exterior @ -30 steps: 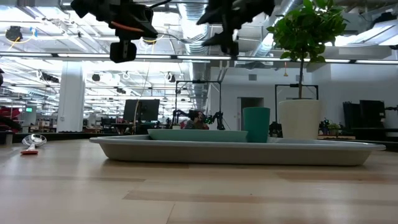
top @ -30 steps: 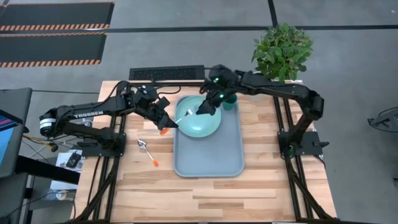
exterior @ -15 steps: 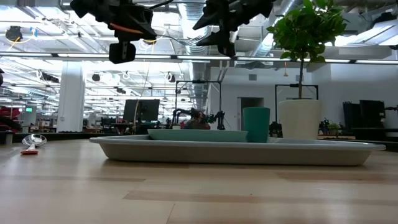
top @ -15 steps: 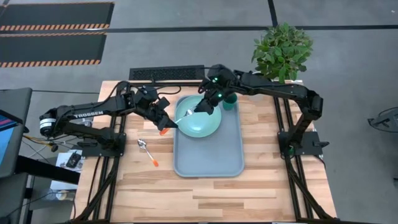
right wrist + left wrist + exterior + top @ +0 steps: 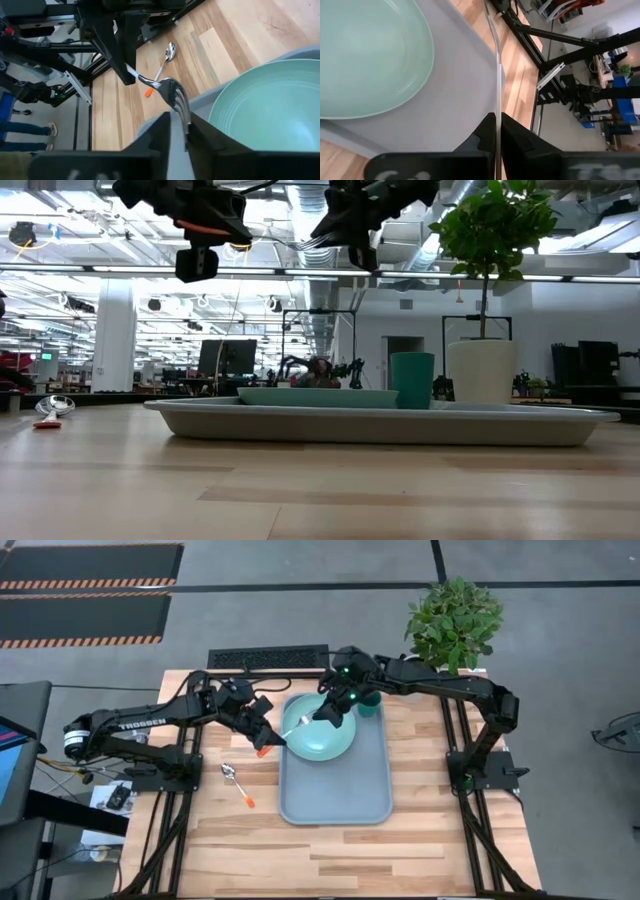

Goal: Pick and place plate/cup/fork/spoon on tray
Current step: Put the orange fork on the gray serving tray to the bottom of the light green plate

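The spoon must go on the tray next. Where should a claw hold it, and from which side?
Grip the spoon at mid-handle, from straight above, closing across it: it lies flat on the table, left of the tray, wood free on both sides. The left claw holds the fork and the right claw is closing on it.

Both arms reached toward the middle of the table from opposite sides. The left gripper [image 5: 267, 737] was clamped on the handle end of the fork [image 5: 292, 729], while the right gripper [image 5: 322, 716] was closing on its tines, both raised off the surface.
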`<state>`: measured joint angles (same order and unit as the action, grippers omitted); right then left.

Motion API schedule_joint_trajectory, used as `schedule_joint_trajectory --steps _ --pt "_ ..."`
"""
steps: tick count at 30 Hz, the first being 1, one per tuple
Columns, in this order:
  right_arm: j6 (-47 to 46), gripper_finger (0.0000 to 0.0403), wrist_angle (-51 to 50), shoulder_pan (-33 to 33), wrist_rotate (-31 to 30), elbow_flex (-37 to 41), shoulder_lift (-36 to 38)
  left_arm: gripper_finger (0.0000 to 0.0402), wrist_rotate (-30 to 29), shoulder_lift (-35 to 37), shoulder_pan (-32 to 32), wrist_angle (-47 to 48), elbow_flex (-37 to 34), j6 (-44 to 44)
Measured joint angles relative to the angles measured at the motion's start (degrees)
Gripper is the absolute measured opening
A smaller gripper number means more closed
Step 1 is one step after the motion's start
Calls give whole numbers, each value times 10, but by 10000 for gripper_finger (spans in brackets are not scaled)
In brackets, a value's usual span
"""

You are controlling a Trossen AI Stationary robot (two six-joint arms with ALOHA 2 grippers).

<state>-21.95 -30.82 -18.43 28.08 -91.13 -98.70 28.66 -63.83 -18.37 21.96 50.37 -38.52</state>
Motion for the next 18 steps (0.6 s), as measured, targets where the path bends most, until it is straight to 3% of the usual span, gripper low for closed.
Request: schedule_joint_trajectory --steps 6,13,18 --pt "1 11 0 -1 -2 0 0 0 8 0 0 -17 0 -1" --pt "-32 5 -7 5 -42 0 1 4 -24 1 0 -20 -1 0" --pt "-55 4 -65 10 -74 0 15 50 -31 19 0 -29 -1 22"
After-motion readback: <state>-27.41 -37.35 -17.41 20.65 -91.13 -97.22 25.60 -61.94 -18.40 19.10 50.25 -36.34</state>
